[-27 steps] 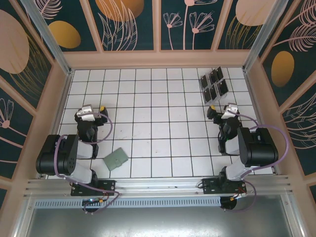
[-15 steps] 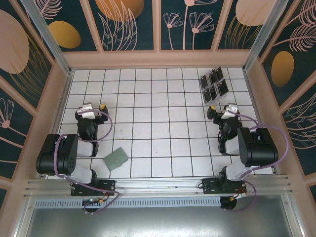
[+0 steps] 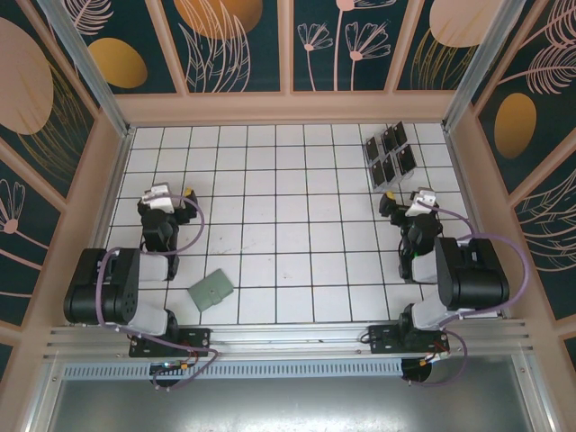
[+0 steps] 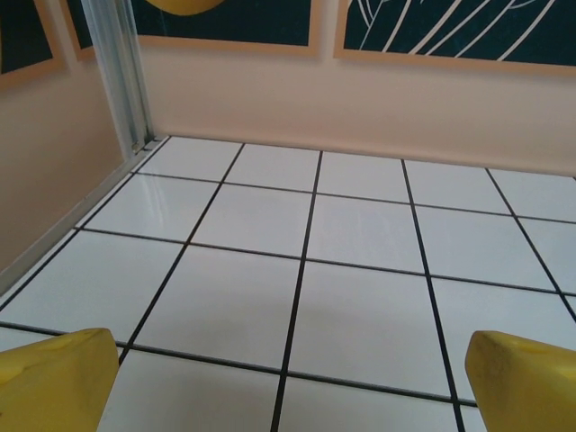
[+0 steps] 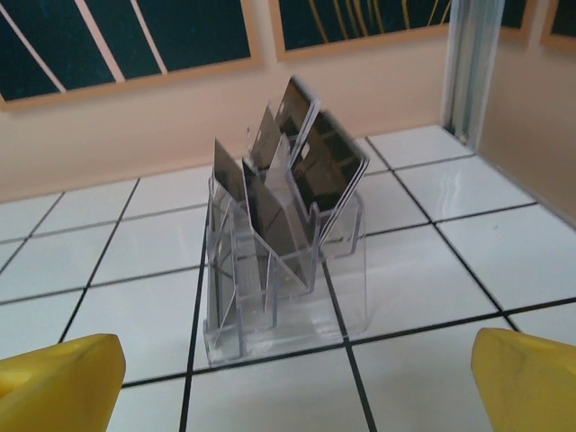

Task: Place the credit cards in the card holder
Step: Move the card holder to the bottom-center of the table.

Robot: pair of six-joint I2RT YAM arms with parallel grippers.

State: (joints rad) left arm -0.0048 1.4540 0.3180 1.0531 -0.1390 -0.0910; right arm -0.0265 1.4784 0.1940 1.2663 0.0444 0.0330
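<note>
Both arms have shifted only slightly over the last second, and you can see that nothing on the white-tiled desk point(image 3: 297, 225) has moved. From that I judge the task has barely begun, with no card lifted yet.

The right claw point(image 3: 416, 200) is spread wide and holds nothing. It faces the black credit cards point(image 3: 389, 153), which stand just ahead of it. The left claw point(image 3: 162, 200) is also spread wide and empty. The sage-green card holder point(image 3: 211, 290) lies flat behind it and off to its right, near the arm's base.

The right wrist camera shows you what the overhead view cannot. The credit cards point(image 5: 297, 171) lean at angles in the slots of a clear plastic rack point(image 5: 279, 279), straight ahead of the right claw point(image 5: 292, 378) and apart from its yellow fingers point(image 5: 63, 373). The left wrist camera shows the left claw point(image 4: 288, 378) pointing at bare tiles and the far wall. You will probably have to turn that arm back before it can reach the card holder.
</note>
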